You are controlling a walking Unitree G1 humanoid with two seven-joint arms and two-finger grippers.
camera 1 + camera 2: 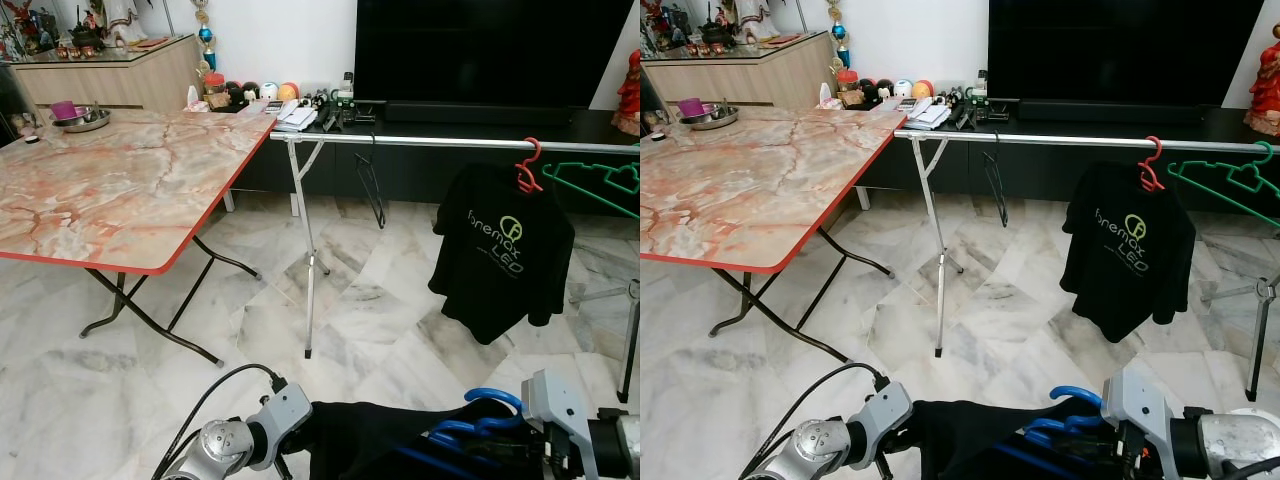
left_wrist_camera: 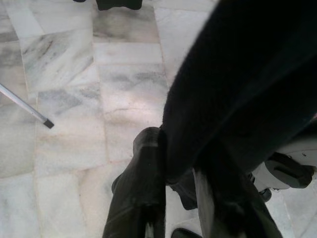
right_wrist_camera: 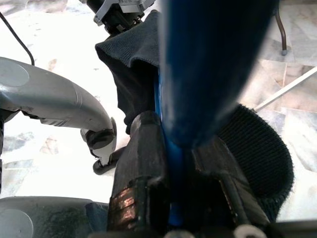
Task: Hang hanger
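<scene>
At the lower left of the head view I have the left claw point(image 1: 283, 462) pinched on the edge of a black garment point(image 1: 380, 440); its wrist camera shows the cloth squeezed between both fingers point(image 2: 143, 168). Moving right along the bottom edge, the garment drapes over a blue hanger point(image 1: 470, 425), and my right claw point(image 3: 173, 163) is clamped narrow on the hanger's blue bar. So the hanger with its garment sits low in the frame, carried between both arms, well apart from the rail point(image 1: 450, 143) that runs across the upper right.

I judge I am in the carry stage. The rail already holds a black T-shirt point(image 1: 505, 250) on a red hanger point(image 1: 527, 165) and a green hanger point(image 1: 600, 180) at the far right. Next I would need to step closer, lift the hook above the rail, and pick the bare stretch left of the T-shirt.
</scene>
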